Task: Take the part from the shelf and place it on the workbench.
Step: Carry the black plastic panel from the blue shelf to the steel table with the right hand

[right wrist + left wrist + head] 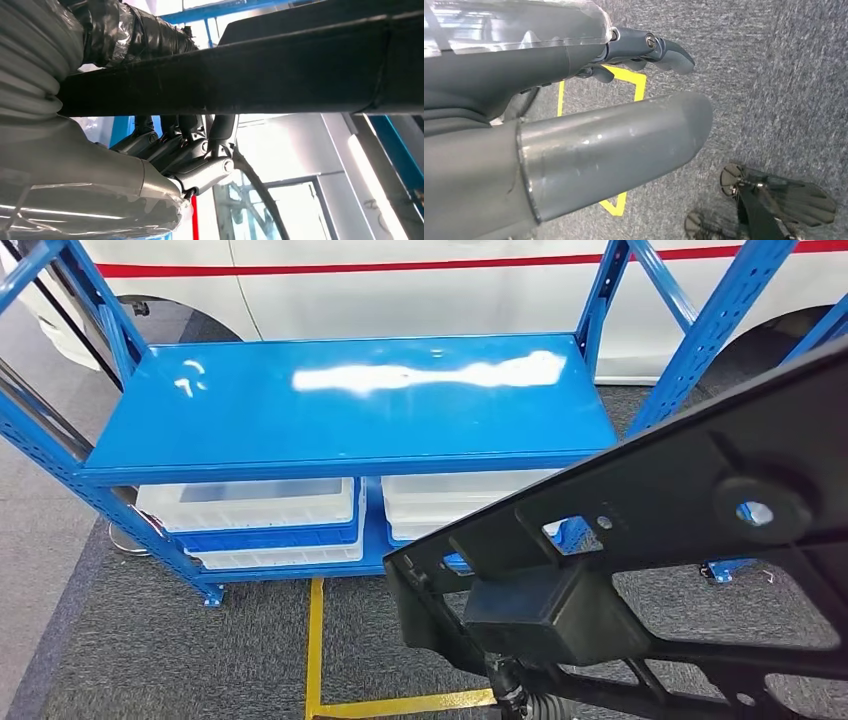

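Gripping the part (280, 75) from beneath, right-hand fingers (190, 137) curled up onto its dark bar. Left hand (589, 115) hanging over carpet, fingers (664, 50) loosely extended, holding nothing. Part (650, 570) raised close to the head camera, already off the shelf (350, 410), whose top level lies bare. Carry step apparently under way; next likely calls for turning toward the desk and lowering the part flat, grip kept firm.

Grey robot hand (614, 145) (ribbed cover) — darker fingers (175, 145)
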Controlling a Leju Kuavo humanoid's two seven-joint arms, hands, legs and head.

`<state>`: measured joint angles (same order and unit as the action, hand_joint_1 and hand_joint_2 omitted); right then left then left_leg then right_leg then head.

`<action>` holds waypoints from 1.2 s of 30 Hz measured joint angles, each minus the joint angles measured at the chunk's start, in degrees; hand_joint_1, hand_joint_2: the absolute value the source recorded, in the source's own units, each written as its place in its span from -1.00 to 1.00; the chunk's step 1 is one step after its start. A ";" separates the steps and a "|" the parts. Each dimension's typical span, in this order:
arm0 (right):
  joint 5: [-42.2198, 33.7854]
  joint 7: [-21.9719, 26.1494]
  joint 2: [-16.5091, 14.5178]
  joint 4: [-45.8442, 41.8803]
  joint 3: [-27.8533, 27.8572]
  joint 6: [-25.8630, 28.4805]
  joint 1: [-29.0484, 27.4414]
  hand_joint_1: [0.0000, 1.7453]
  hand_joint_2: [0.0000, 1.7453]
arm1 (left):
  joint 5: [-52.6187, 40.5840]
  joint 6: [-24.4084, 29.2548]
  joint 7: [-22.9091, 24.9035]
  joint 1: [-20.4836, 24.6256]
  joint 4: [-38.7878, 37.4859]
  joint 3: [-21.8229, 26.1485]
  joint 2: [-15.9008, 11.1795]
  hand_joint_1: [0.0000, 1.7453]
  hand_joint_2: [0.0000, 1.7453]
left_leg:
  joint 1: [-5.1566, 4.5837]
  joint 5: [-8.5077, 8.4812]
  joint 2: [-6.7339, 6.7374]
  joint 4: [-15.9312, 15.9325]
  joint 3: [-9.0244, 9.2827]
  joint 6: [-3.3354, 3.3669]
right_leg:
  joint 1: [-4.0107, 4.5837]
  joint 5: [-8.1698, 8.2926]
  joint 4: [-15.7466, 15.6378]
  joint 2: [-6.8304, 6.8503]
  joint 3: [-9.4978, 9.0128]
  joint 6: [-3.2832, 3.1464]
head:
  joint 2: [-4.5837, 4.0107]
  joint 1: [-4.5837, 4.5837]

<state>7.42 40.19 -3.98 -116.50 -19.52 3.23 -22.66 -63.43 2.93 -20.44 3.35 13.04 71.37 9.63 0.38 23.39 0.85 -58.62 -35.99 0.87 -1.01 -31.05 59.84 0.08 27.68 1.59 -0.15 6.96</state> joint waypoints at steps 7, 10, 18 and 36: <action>0.19 0.01 -1.13 0.25 1.25 -0.71 -0.70 1.00 1.00 | -0.01 0.13 0.47 -0.10 -0.01 0.01 0.06 -1.00 -1.00 | 0.36 7.32 -0.42 -8.32 -3.19 -2.14 | 0.11 2.34 -1.40 0.29 2.82 -3.33 | 0.00 -0.03; 0.19 0.01 -1.32 0.68 1.63 -0.92 -0.71 1.00 1.00 | 0.01 0.26 1.40 -0.09 -0.01 0.07 0.08 -1.00 -1.00 | 0.39 10.30 -0.43 -15.91 -3.49 -2.35 | 0.34 3.92 -0.98 0.36 5.12 -3.37 | 0.00 -0.04; 0.20 0.01 -1.80 0.99 1.94 -1.01 -0.78 1.00 1.00 | 0.02 0.36 1.73 0.02 -0.01 0.22 0.08 -1.00 -1.00 | -0.29 5.87 -0.77 2.92 9.46 -0.21 | 0.35 7.23 -1.07 0.48 7.81 -1.35 | 0.00 -0.03; -1.27 0.01 -2.52 1.62 3.31 -3.71 -2.14 1.00 1.00 | -1.15 0.07 -0.42 0.11 -0.01 0.45 0.29 -1.00 -1.00 | -0.03 3.99 0.04 -3.46 -0.69 -1.69 | 0.37 1.62 -1.48 -0.69 1.95 -3.60 | 0.00 0.01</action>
<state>6.15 40.19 -6.50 -114.88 -16.22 -0.48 -24.81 -64.59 2.99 -20.86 3.46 13.03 71.82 9.93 0.35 27.38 0.89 -62.08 -36.69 -0.82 -0.64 -29.43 58.37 -0.61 29.63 -2.01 -0.15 6.96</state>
